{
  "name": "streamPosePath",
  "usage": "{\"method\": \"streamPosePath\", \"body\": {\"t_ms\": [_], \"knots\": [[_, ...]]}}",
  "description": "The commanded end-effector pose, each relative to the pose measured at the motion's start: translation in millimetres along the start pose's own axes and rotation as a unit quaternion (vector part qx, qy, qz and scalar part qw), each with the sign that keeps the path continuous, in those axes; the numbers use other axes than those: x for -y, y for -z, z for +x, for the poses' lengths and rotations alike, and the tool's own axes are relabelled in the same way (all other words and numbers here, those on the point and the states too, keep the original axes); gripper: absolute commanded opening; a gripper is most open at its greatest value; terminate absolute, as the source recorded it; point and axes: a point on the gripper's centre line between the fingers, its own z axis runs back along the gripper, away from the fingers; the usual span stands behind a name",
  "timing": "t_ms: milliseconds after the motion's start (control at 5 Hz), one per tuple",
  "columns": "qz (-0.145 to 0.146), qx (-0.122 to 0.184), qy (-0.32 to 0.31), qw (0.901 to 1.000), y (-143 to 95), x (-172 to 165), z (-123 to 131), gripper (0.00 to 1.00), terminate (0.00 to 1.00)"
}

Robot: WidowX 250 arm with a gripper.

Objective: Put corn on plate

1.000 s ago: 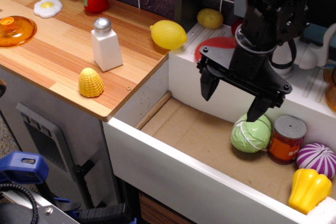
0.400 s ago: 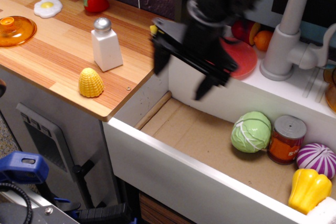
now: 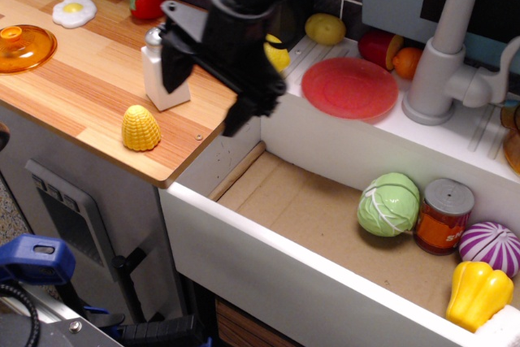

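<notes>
The corn (image 3: 140, 127) is a small yellow bumpy dome standing on the wooden counter near its front edge. The red plate (image 3: 349, 87) lies flat on the white ledge behind the sink, empty. My gripper (image 3: 205, 95) is black, open and empty, hanging over the counter's right part, to the right of and above the corn. It covers most of the lemon (image 3: 278, 56) and part of the salt shaker (image 3: 158, 71).
An orange lid (image 3: 23, 46), a fried egg (image 3: 74, 11) and a strawberry (image 3: 147, 1) lie on the counter's far left. The sink holds a cabbage (image 3: 388, 204), a can (image 3: 443, 215), a purple onion (image 3: 489, 247) and a yellow pepper (image 3: 477, 293). A faucet (image 3: 443, 54) stands right of the plate.
My gripper has swept left from over the cabbage in the sink, past the plate, to above the counter near the salt shaker. It stays open. The plate is now uncovered.
</notes>
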Motion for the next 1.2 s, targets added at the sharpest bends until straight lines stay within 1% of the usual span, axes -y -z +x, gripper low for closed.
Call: {"method": "streamPosePath", "body": {"t_ms": [0, 200, 400, 800, 1000], "knots": [[0.011, 0.045, -0.009, 0.9989, 14.6, -35.5, -3.8, 1.0, 0.0], [0.007, 0.052, -0.008, 0.9986, 25.7, -50.6, -3.0, 1.0, 0.0], [-0.011, 0.058, 0.006, 0.9982, 34.6, -63.4, 8.5, 1.0, 0.0], [-0.039, 0.065, 0.01, 0.9971, 58.5, -68.5, 11.5, 1.0, 0.0], [-0.044, 0.072, 0.007, 0.9964, 67.1, -65.0, 8.0, 1.0, 0.0]]}}
